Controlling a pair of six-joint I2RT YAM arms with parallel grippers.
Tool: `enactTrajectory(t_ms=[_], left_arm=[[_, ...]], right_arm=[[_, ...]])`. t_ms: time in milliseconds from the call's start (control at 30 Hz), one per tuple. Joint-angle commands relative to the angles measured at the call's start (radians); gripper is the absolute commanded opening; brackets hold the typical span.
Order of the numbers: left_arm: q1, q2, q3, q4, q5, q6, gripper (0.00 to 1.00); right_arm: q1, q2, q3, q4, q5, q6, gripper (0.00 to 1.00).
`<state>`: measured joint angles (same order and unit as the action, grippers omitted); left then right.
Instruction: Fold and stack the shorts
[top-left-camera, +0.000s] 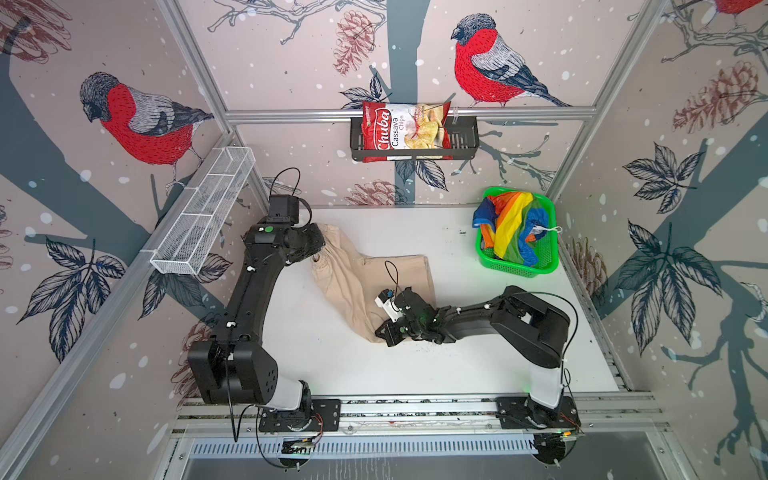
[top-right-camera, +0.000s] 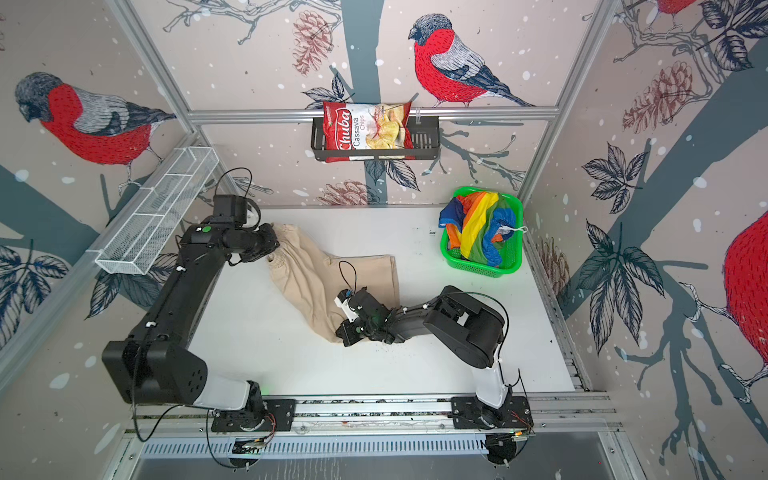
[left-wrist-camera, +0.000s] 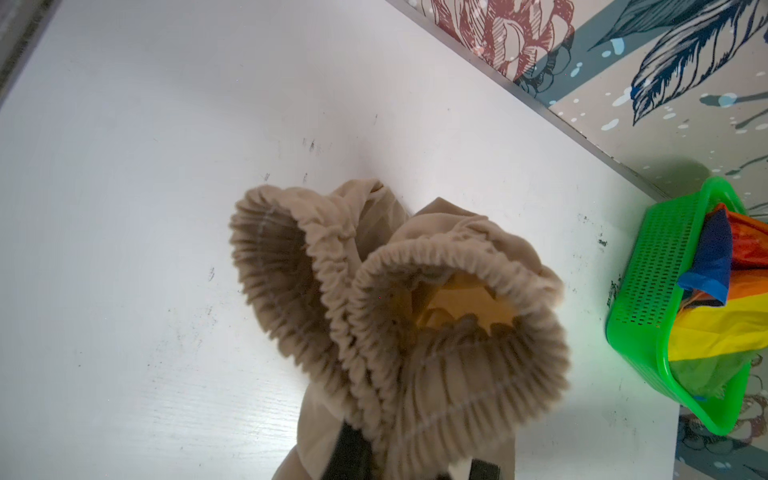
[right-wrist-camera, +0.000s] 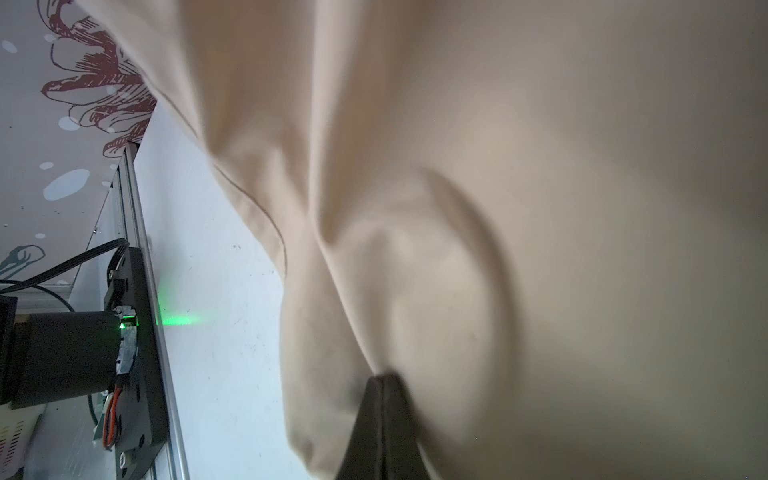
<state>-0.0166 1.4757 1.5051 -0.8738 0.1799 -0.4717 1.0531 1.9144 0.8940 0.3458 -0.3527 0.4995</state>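
My left tool (top-left-camera: 312, 246) grips the gathered waistband of the beige shorts (top-left-camera: 357, 282), left of centre in both top views; my right tool (right-wrist-camera: 384, 384) is pinched shut on a lower corner of the cloth; the shorts run diagonally between them over the worktop (top-left-camera: 415, 365); the rainbow shorts (top-left-camera: 513, 226) lie bunched in the green basket (top-left-camera: 500, 262) at upper right, nearer my right arm.

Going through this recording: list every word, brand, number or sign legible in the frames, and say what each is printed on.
"Chuba": large white brand script on the red side of the chip bag, which sits in the black wall rack.
"Cassava Chips": dark lettering on the same bag, beside the brand name.
Smaller print on the bag: too small to read.
No other text is legible in any view.
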Motion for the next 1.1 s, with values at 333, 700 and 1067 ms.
enactTrajectory(t_ms=[333, 700, 1067], left_arm=[[-0.237, 0.179, 0.2, -0.158, -0.252, 0.016, 0.0], [-0.406, 0.291, 0.164, -0.098, -0.179, -0.1, 0.0], [-0.565, 0.369, 0.053, 0.072, -0.059, -0.232, 0.12]], right_arm=[[-0.179, -0.496, -0.285, -0.207, 0.156, 0.003, 0.01], [-0.222, -0.522, -0.497, -0.051, 0.118, 0.105, 0.01], [-0.221, -0.524, -0.556, -0.046, 0.158, 0.107, 0.01]])
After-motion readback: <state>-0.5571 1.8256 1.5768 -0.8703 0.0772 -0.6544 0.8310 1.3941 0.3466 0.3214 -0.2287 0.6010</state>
